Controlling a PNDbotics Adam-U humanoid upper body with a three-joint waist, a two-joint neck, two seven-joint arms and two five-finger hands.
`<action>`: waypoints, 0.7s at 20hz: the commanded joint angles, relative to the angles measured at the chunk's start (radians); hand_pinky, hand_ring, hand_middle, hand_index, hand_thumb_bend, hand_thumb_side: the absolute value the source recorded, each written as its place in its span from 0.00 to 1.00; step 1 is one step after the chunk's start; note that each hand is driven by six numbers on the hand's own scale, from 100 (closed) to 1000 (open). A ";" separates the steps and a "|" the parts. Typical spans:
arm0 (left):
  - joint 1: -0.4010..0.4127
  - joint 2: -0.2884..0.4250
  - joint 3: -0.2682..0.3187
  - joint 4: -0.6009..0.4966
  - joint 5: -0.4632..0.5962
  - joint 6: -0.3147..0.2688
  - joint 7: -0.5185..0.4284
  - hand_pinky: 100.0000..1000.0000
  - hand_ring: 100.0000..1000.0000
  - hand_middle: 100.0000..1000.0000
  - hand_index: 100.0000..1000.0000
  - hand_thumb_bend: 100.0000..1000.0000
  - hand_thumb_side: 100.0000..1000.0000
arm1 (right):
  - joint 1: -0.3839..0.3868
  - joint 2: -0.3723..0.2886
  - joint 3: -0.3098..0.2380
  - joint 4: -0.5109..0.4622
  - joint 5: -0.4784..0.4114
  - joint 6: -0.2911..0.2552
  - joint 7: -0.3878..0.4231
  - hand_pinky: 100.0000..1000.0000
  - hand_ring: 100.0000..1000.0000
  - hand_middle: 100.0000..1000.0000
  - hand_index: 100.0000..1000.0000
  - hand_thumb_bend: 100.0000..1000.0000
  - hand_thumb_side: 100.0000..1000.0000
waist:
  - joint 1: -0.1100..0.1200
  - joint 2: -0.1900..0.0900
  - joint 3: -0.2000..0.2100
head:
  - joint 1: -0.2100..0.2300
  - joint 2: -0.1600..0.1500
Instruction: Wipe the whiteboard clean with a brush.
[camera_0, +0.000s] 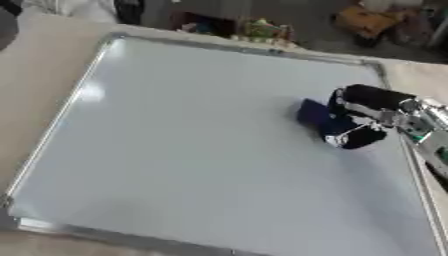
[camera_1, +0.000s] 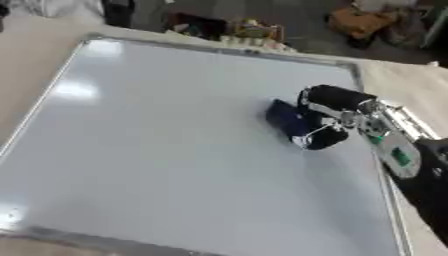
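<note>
One hand at work: right hand (camera_1: 328, 117) comes in from right edge, fingers curled round a dark blue brush (camera_1: 287, 122), pressed flat on whiteboard (camera_0: 192, 140) approx. mid-right, near its right frame. Board lies on a tan table (camera_0: 39, 75); no marks visible on its surface. Left hand not seen.

Beyond my reach: tan table (camera_0: 35, 75) showing at left edge and lower corner; blurred floor clutter past far edge; orange object (camera_0: 367, 20) upper right; yellowish-green heap (camera_0: 262, 31) mid-top.
</note>
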 joint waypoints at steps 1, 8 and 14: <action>-0.010 0.018 0.001 -0.012 0.002 -0.001 -0.004 0.63 0.60 0.52 0.59 0.18 0.98 | -0.018 -0.024 -0.015 0.008 0.000 0.004 -0.004 0.56 0.63 0.11 0.06 0.00 0.27 | 0.006 -0.023 -0.001 | 0.002 -0.011; -0.008 0.018 0.002 -0.011 0.002 -0.002 -0.005 0.63 0.60 0.52 0.59 0.18 0.98 | -0.024 -0.019 -0.030 0.052 0.032 0.011 -0.032 0.55 0.60 0.08 0.05 0.00 0.26 | 0.008 -0.024 0.000 | 0.001 -0.012; -0.008 0.018 0.001 -0.010 0.003 -0.002 -0.007 0.64 0.60 0.52 0.59 0.18 0.98 | -0.020 -0.018 -0.026 0.065 0.043 0.001 -0.037 0.54 0.59 0.08 0.05 0.00 0.24 | 0.009 -0.024 -0.001 | 0.001 -0.011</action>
